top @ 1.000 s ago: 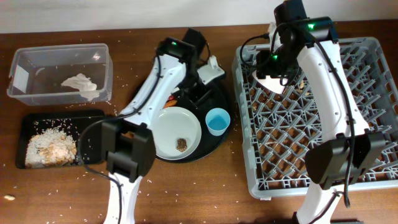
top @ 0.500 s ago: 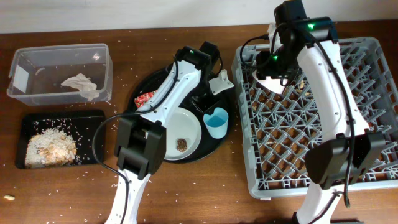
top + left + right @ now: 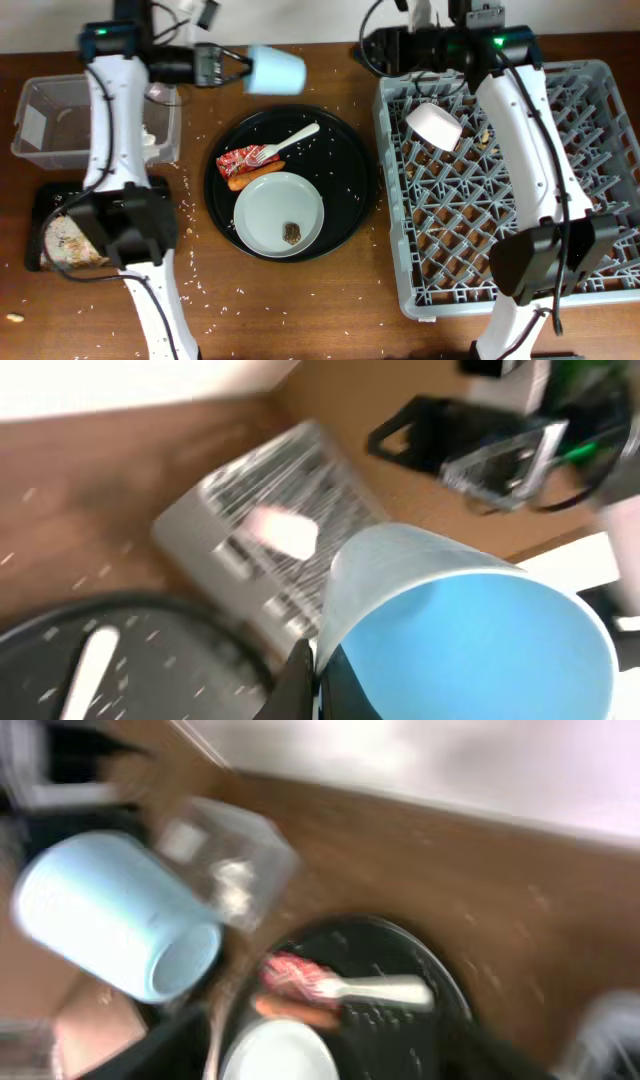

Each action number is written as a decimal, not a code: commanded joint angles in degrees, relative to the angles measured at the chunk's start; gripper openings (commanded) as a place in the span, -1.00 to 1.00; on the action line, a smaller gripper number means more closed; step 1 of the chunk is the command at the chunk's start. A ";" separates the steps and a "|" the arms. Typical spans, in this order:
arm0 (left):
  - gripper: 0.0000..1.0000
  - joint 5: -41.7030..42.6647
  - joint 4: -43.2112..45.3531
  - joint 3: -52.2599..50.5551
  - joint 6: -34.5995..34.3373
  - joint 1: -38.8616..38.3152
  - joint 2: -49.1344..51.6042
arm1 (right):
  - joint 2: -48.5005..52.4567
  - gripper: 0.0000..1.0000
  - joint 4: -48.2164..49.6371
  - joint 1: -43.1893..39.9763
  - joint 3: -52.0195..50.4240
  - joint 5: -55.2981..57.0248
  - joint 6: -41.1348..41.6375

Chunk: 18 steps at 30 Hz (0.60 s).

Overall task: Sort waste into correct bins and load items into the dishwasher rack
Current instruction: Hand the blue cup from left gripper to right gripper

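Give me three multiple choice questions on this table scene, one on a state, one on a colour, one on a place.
1. The light-blue cup is: A standing upright, untouched B held aloft by the left claw C cracked.
2. The wrapper on the round black tray is: A green B yellow C red.
3. The cream bowl sits: A in the dishwasher rack B on that tray C inside the cup.
Answers: B, the claw pinches its rim in mid-air; C, it shows red; A, it rests on the lattice.

Cup (image 3: 275, 70): one
Plate (image 3: 279, 213): one
Bowl (image 3: 434, 124): one
Fork (image 3: 285, 143): one
Wrapper (image 3: 240, 158): one
Sausage piece (image 3: 255, 177): one
Rack (image 3: 620, 180): one
Clear tub (image 3: 55, 130): one
Round black tray (image 3: 345, 190): one
Flat black tray (image 3: 42, 200): one
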 commanded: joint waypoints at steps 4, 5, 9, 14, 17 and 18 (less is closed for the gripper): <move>-1.00 13.77 0.07 0.59 -1.01 0.46 -0.31 | 0.72 0.85 9.16 4.46 0.94 -16.59 -1.03; -1.00 13.77 0.09 0.59 -1.01 0.00 -0.31 | 1.09 0.86 10.16 5.64 0.90 -18.56 -1.64; -1.00 13.77 0.48 0.59 -1.68 -0.26 -0.31 | 2.36 0.94 10.40 8.44 0.87 -22.16 -5.20; -1.00 13.79 0.68 0.59 -4.50 -0.33 -0.31 | 4.96 0.93 12.09 10.60 0.87 -22.84 -5.55; -1.00 13.77 0.52 0.59 -4.68 -0.74 -0.31 | 4.96 0.78 17.05 10.58 0.87 -25.38 -5.49; -1.00 13.77 0.33 0.59 -4.68 -0.92 -0.31 | 4.96 0.74 18.08 10.58 0.87 -25.40 -5.49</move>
